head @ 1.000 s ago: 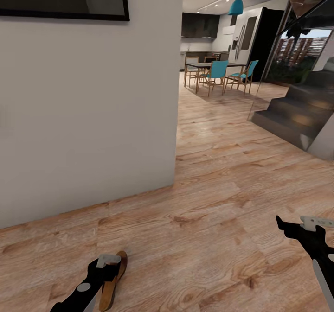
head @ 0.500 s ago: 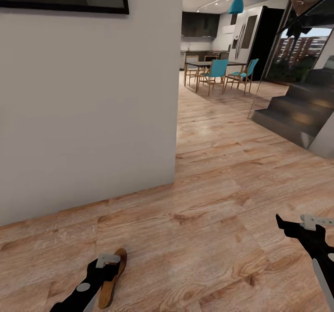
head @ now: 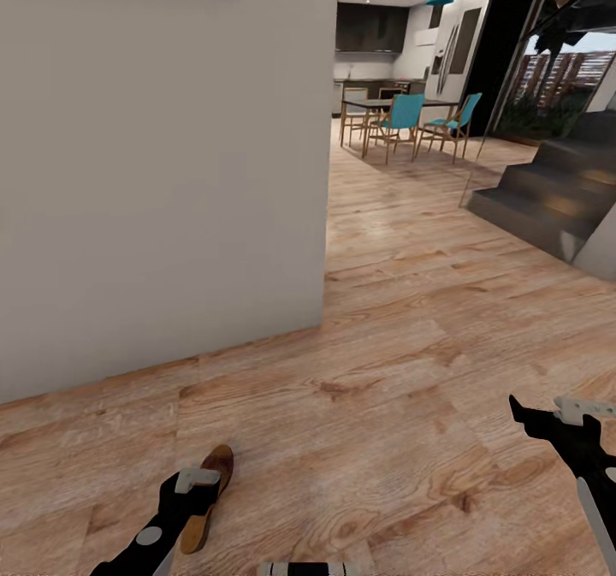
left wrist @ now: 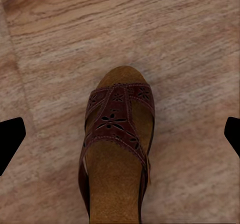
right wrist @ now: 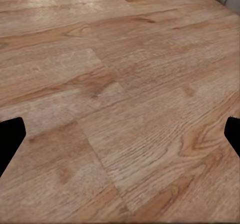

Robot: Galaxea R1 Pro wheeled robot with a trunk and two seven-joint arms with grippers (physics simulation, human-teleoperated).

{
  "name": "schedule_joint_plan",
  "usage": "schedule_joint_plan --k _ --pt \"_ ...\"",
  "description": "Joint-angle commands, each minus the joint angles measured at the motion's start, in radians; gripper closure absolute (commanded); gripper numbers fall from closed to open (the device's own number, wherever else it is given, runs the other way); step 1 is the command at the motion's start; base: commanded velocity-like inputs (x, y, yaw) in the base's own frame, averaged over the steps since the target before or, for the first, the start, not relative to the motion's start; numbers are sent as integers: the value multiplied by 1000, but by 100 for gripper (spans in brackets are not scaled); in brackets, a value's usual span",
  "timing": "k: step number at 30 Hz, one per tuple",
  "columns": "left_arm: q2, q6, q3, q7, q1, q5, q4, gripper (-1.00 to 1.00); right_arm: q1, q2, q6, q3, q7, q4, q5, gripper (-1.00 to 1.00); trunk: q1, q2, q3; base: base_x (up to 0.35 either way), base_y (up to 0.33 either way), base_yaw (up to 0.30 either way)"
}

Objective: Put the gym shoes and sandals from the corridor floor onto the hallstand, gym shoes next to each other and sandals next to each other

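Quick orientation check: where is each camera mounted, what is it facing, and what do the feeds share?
Head view: on the robot's head, facing forward and down along the corridor floor toward a dining area; left gripper and right gripper show low.
Left wrist view: on the left arm, looking down at a sandal; dark fingertips at the edges.
Right wrist view: on the right arm, facing bare planks; fingertips at the edges.
Shared: sandal in head and left wrist views.
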Motion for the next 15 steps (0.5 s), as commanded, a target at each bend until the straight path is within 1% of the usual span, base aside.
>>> schedule_joint_plan --k 1,4,8,9,11,15 --pt "1 -6 -2 0 -1 -5 1 -100 0 0 6 -2 5 -2 -4 -100 0 -1 -6 0 0 0" --pt "2 -10 -1 -3 -1 -4 1 -100 0 0 6 -7 5 -2 -4 -100 2 -1 -23 0 0 0" --pt "3 -12 0 -6 -1 -3 2 -100 0 0 5 -39 5 -2 -4 -100 3 -2 -43 0 0 0" --pt "4 -12 1 -6 -1 -2 2 -100 0 0 4 -56 5 -2 -4 -100 4 -2 -47 0 0 0" --pt "4 -12 1 -6 -2 0 1 -100 0 0 4 -66 6 -2 -4 -100 5 -3 -55 0 0 0" --pt "4 -13 1 -7 -2 1 1 -100 0 0 5 -75 5 -3 -4 -100 6 -4 -71 0 0 0"
